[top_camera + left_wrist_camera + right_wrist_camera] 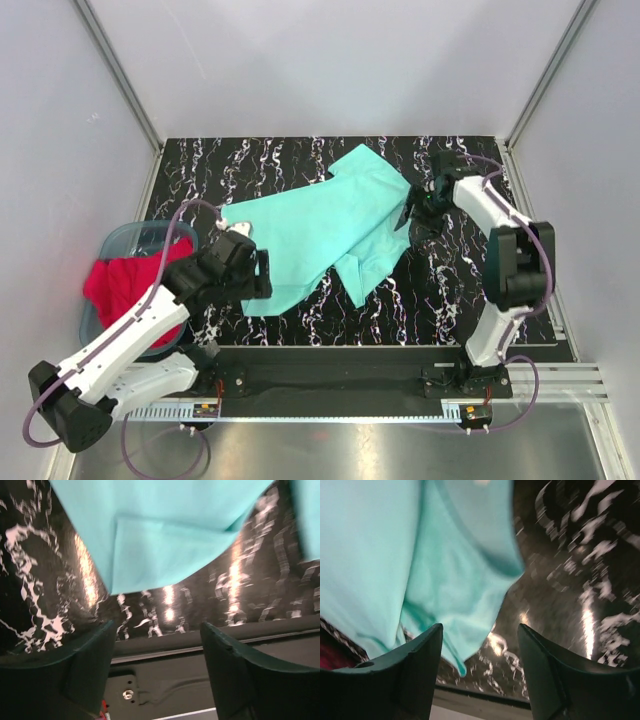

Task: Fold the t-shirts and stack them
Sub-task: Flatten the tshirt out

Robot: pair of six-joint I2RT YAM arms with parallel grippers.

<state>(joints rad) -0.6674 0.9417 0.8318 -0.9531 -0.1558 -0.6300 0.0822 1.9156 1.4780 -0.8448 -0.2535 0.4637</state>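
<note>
The mint-teal t-shirt [320, 230] lies spread and partly folded on the black marbled table, and also shows in the left wrist view [165, 535] and right wrist view [420, 560]. The red t-shirt [125, 283] sits bunched in the blue-grey tub [135, 240] at the left. My left gripper [262, 275] is open and empty at the teal shirt's near-left edge; its fingers [240, 675] frame bare table. My right gripper [408, 215] is open and empty at the shirt's right edge, with cloth just beyond its fingers [405, 675].
The black marbled table [440, 300] ends at a metal rail along the near edge [330, 375]. White walls and aluminium posts close in the back and sides. The tub stands over the table's left edge.
</note>
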